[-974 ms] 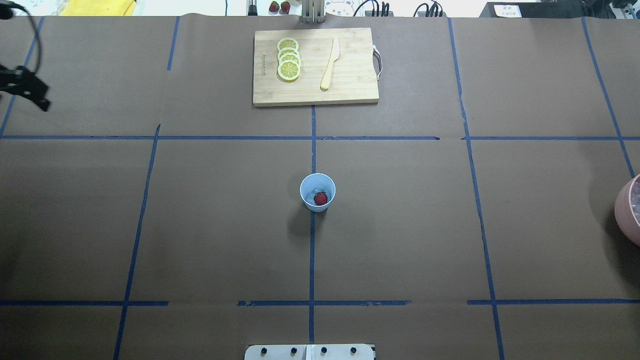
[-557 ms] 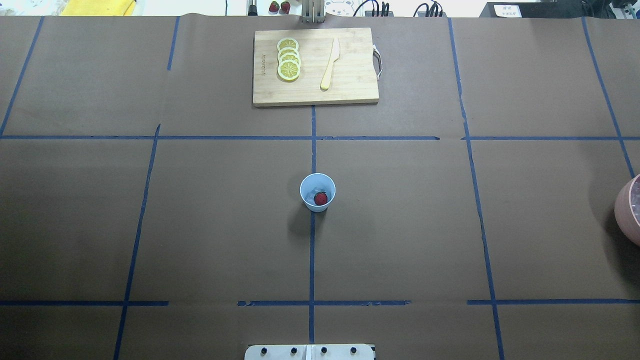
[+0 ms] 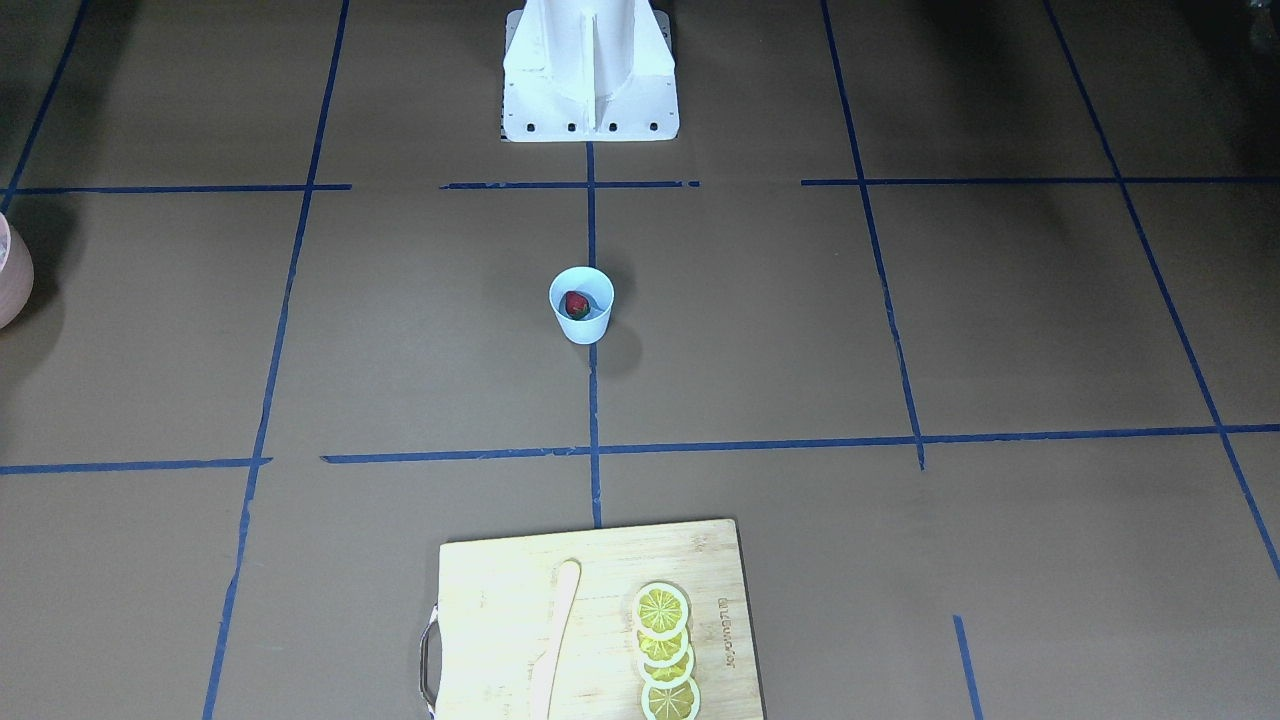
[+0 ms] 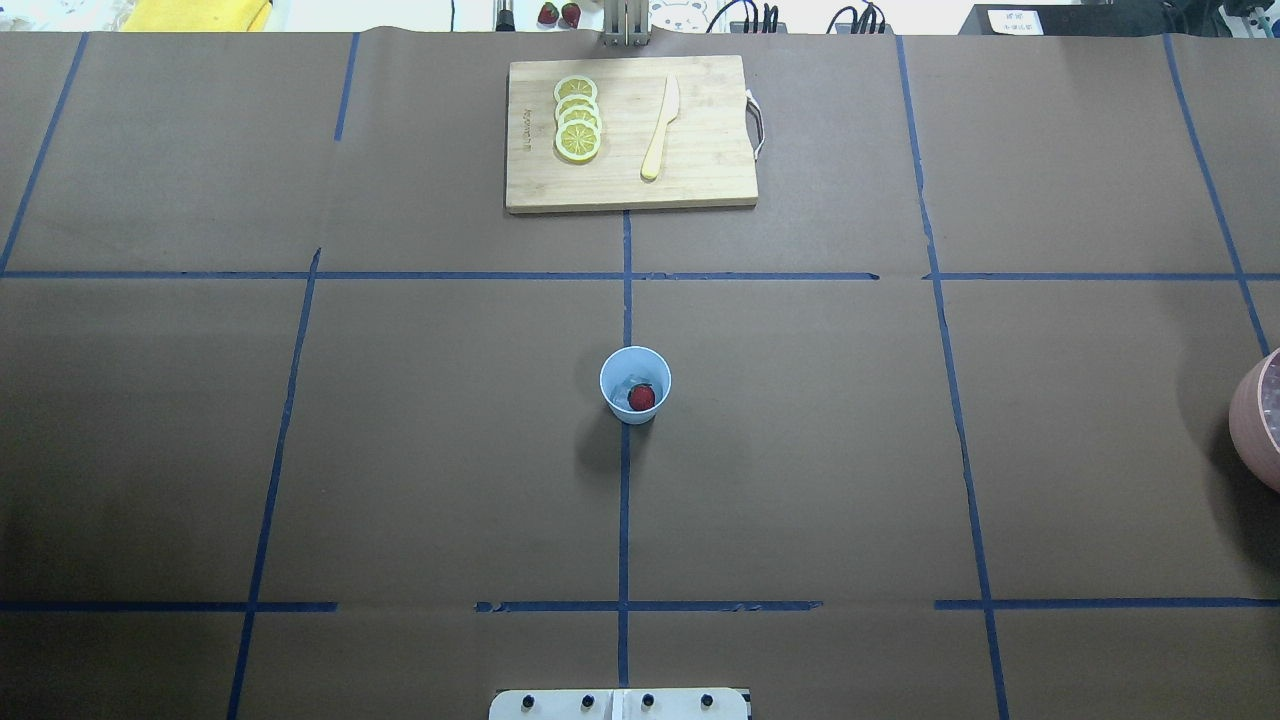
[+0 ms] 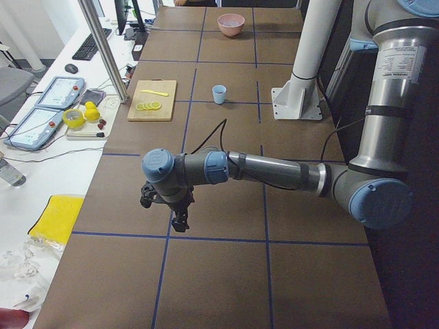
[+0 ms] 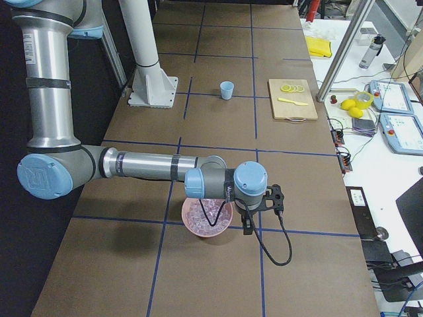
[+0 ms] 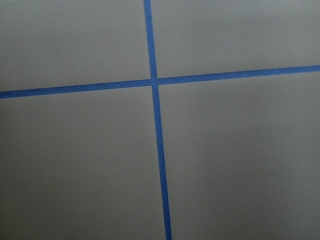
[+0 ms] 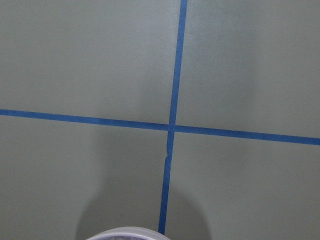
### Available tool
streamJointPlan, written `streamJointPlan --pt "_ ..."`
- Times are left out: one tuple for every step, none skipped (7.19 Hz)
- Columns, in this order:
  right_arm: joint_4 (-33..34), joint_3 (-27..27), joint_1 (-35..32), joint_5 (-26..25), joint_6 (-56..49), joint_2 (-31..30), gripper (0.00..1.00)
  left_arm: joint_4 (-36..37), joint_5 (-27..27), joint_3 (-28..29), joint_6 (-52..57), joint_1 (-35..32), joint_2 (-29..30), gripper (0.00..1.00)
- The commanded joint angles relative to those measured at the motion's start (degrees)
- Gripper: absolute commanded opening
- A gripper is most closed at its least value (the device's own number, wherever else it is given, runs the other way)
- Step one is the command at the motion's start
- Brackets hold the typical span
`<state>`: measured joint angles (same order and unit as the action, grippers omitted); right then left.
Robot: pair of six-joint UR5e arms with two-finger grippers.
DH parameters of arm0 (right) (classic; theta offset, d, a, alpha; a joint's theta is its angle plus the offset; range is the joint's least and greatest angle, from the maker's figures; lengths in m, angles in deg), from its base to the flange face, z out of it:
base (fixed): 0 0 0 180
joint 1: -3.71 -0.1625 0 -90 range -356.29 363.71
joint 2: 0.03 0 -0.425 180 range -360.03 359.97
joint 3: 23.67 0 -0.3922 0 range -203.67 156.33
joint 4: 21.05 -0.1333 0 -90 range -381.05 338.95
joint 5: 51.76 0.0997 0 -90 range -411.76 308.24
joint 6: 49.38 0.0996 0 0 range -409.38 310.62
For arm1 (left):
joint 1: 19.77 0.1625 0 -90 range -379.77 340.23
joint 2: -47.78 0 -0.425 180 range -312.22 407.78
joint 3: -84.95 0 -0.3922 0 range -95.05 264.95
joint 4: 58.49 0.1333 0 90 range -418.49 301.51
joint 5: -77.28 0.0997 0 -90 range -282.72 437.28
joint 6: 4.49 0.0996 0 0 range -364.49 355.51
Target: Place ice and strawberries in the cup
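left pincer (image 5: 180,221) and right pincer (image 6: 247,227) show only from the side, but each is wide open; far from both, the cup (image 4: 632,417) holds the strawberry (image 4: 641,397) on pale ice (image 4: 626,382). cup looks light and tippy: hold its outer wall gently

The left arm's black two-finger gripper (image 5: 180,225) and its looping black cable (image 5: 206,139) are no longer reaching into the left edge of the overhead view, as they were a second ago; bare brown paper-covered table (image 4: 120,180) is showing there instead. The gripper is appearing only in the left side view, hanging above a crossing of blue tape lines (image 5: 167,238) at the table's left end.
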<state>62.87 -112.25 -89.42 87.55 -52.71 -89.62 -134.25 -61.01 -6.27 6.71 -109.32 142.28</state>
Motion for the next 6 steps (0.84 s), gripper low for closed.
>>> streamJointPlan --pt "-0.34 -0.20 0.06 -0.01 0.08 0.03 0.99 -0.53 -0.14 1.73 0.66 -0.18 -0.63 1.00" --pt "-0.43 -0.20 -0.03 -0.01 0.08 0.03 0.99 -2.01 -0.05 2.00 0.66 -0.18 -1.33 1.00" --pt "-0.43 -0.20 0.06 -0.01 0.08 0.03 1.00 -3.67 -0.14 2.01 0.57 -0.27 -2.56 1.00" --pt "-0.43 -0.20 0.06 -0.09 -0.01 0.03 0.99 -5.78 -0.05 2.09 0.48 -0.27 -3.62 1.00" --pt "-0.43 -0.20 -0.03 -0.09 -0.10 0.03 0.99 -7.63 0.04 2.10 0.05 -0.36 -3.71 1.00" --pt "-0.43 -0.11 -0.03 -0.18 -0.19 0.03 0.99 -7.91 0.21 2.01 -0.65 -1.23 -3.54 1.00"
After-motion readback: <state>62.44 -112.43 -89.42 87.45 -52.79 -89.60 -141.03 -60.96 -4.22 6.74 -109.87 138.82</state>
